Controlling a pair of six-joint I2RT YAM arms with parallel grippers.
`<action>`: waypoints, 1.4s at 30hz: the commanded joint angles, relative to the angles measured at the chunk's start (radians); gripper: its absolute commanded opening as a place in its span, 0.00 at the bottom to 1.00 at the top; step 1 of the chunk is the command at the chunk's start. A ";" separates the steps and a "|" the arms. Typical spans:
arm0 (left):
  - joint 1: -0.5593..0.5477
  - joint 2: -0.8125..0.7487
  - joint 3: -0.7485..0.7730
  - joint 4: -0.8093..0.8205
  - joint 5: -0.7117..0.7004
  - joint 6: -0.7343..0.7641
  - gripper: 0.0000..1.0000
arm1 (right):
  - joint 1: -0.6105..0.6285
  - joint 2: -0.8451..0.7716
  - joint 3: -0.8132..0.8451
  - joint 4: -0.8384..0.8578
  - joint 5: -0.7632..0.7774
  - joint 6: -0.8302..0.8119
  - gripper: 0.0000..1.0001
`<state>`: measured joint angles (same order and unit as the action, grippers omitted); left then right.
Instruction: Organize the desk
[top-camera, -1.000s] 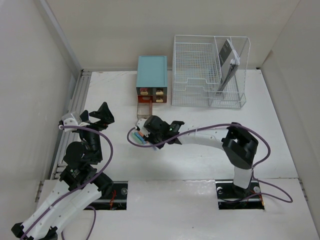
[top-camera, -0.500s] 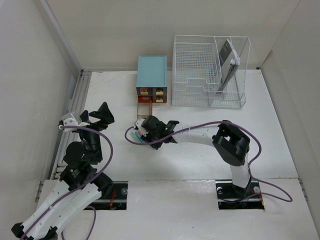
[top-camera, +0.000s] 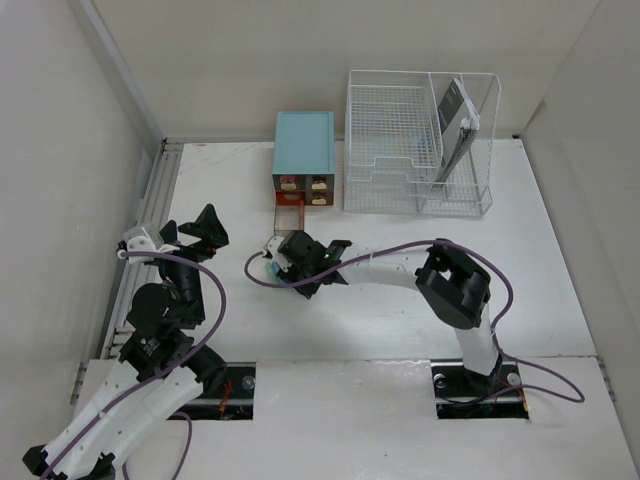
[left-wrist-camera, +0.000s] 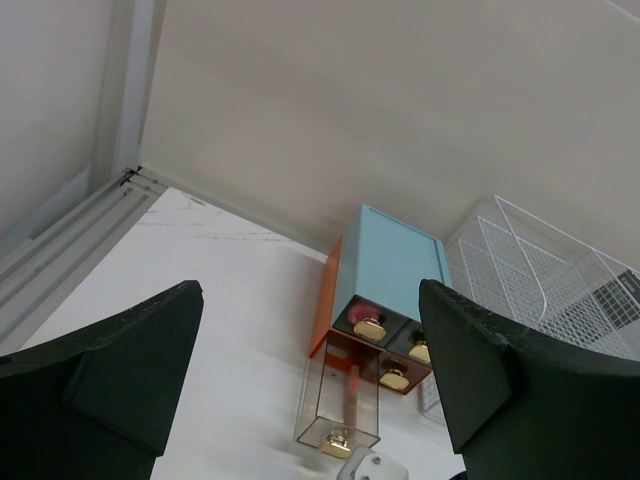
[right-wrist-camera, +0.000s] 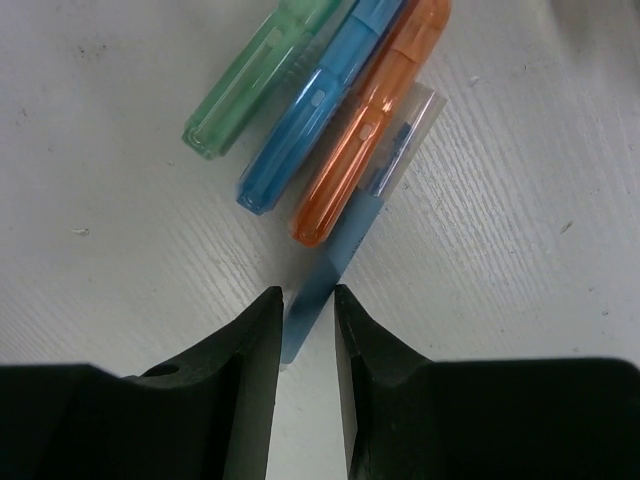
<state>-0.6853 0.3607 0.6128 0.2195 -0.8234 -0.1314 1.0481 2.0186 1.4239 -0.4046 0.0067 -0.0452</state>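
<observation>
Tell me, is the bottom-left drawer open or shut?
Open. The clear drawer sticks out in front of the teal box.

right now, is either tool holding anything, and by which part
Left tool: open, holding nothing. Right tool: nearly closed around the near end of the blue strip beside the orange marker; whether it pinches it cannot be told.

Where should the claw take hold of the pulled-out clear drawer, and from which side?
By its gold knob, coming from the near side: the knob juts from the front face of the clear drawer, and the teal box blocks the back.
</observation>
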 joint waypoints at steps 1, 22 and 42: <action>0.001 -0.012 -0.005 0.029 -0.005 -0.001 0.87 | 0.001 0.026 0.043 0.020 -0.019 0.016 0.33; 0.001 -0.031 -0.005 0.029 -0.005 -0.001 0.87 | 0.001 0.063 0.043 -0.002 -0.019 0.036 0.26; 0.001 -0.031 -0.005 0.029 -0.005 -0.001 0.87 | 0.001 -0.145 0.138 0.022 0.231 -0.099 0.00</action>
<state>-0.6853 0.3431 0.6128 0.2188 -0.8234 -0.1314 1.0481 2.0033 1.4776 -0.4305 0.1200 -0.0864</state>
